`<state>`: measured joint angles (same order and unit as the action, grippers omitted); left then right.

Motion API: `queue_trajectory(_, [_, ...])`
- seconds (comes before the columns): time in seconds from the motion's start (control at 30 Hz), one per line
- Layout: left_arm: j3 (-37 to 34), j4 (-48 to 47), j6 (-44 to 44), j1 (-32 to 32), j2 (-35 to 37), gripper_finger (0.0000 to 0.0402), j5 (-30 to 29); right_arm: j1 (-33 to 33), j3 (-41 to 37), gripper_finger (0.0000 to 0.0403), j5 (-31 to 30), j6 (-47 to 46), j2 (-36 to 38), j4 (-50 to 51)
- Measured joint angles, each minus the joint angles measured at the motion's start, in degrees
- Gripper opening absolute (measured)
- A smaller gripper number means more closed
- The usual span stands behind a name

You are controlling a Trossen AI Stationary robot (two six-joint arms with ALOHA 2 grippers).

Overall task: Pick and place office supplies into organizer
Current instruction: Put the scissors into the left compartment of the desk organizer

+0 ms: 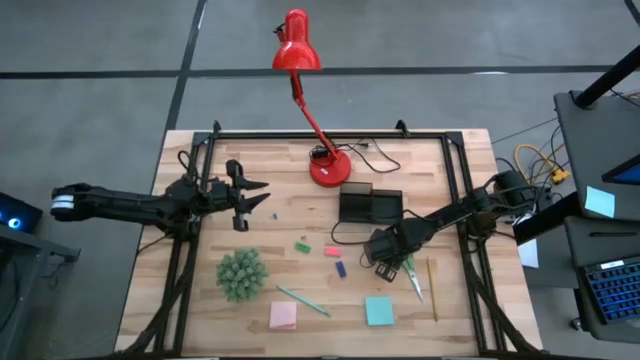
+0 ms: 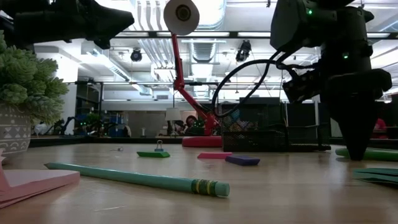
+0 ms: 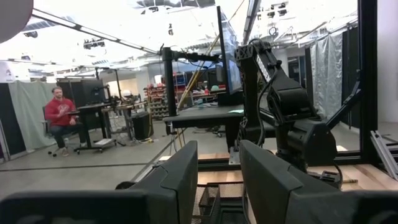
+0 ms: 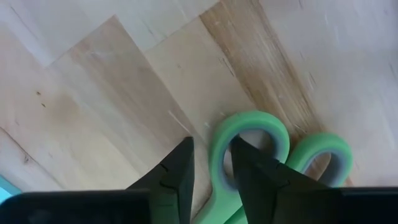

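Observation:
The green-handled scissors [image 1: 413,275] lie flat on the table; both green handle rings show in the right wrist view. My right gripper [image 1: 390,262] points down at them, open narrowly, with its fingers on either side of one ring's rim. My left gripper [image 1: 250,196] is open and empty, above the table's left part. The black organizer [image 1: 370,206] stands behind the right gripper. A teal pen [image 1: 303,300], a pencil [image 1: 433,288], a pink pad [image 1: 283,316], a light-blue pad [image 1: 379,311] and green [image 1: 302,246], red-pink [image 1: 332,251] and purple [image 1: 340,269] pieces lie on the table. My right gripper comes from above, pointing down, with one finger [image 4: 249,177] inside one handle ring and the other [image 4: 177,174] outside it, astride the ring's rim [image 4: 217,158]. A strip of table shows between the outer finger and the rim. I cannot tell whether the inner finger touches. The scissors lie on the table.
A red desk lamp's base [image 1: 330,170] stands at the far middle, with a cable running past the organizer. A green potted plant sits near the left front. A black frame rail [image 1: 330,135] borders the table. A person sits far off in the room [image 3: 61,115].

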<state>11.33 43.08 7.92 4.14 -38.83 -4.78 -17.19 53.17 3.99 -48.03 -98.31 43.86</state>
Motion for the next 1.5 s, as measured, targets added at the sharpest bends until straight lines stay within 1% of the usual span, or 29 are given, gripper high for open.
queue_trajectory(0.47, [0.0, -0.02, 0.02, -0.02, 0.09, 0.0107, 0.0, 0.02, 0.0, 0.003, 0.97, 0.28, -0.04, -0.15])
queue_trajectory(0.6, [0.0, 0.01, 0.07, -0.01, 0.36, 0.0107, 0.0, 0.0, 0.0, 0.0018, 1.0, 0.3, -0.04, -0.13])
queue_trajectory(1.03, [-0.01, 0.01, 0.07, 0.0, 0.61, 0.0107, 0.01, 0.0, 0.27, 0.0014, 1.44, 0.49, 0.6, 0.2])
queue_trajectory(1.2, [0.0, 0.01, 0.05, -0.02, 0.61, 0.0107, 0.0, 0.24, 0.76, 0.0014, 4.58, 0.5, 1.01, -0.05])
queue_trajectory(1.5, [0.0, 0.01, 0.04, -0.02, 0.61, 0.0107, 0.02, 0.33, 0.83, 0.0013, 4.32, 0.5, 2.05, 0.05])
